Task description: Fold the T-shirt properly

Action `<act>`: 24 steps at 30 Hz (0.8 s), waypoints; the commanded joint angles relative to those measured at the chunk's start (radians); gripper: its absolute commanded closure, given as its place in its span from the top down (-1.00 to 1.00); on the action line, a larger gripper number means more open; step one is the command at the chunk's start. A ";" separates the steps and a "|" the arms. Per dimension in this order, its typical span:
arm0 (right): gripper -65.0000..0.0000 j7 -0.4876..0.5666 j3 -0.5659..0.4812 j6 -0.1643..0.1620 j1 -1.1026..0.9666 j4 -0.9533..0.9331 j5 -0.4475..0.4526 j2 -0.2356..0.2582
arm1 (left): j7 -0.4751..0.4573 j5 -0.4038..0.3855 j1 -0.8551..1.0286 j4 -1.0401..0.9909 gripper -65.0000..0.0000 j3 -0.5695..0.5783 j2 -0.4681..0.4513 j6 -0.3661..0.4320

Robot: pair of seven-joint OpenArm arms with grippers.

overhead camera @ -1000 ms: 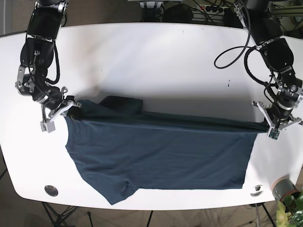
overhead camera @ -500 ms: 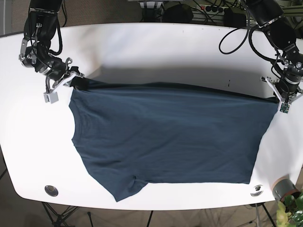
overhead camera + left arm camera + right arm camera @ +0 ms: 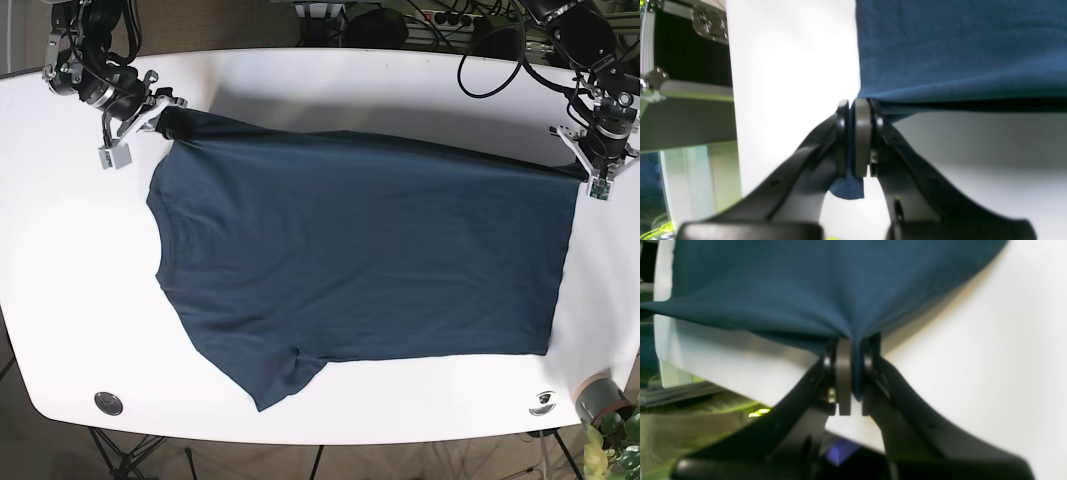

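A dark blue T-shirt (image 3: 360, 250) is stretched wide across the white table (image 3: 330, 90), its far edge lifted off the surface. My left gripper (image 3: 584, 168) (image 3: 852, 133) is at the base view's right, shut on the T-shirt's (image 3: 957, 50) far corner. At the base view's left, my right gripper (image 3: 160, 118) (image 3: 853, 373) is shut on a bunched bit of the T-shirt (image 3: 800, 286) at the other far corner. The near sleeve (image 3: 280, 375) lies flat by the front edge.
Two round fittings (image 3: 108, 402) (image 3: 543, 402) sit in the table near its front edge. A grey cup (image 3: 597, 396) and a green plant (image 3: 618, 440) stand off the front right corner. Cables (image 3: 490, 70) hang over the far right.
Both grippers have carried the shirt's top edge toward the far side of the table. The folded-over layer has opened out and the shirt now lies spread wide.
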 commanded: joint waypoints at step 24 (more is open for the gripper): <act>-0.93 0.021 0.028 -0.002 0.042 0.006 0.003 0.012 | -0.015 -0.075 -0.051 0.043 -1.00 -0.070 0.026 0.010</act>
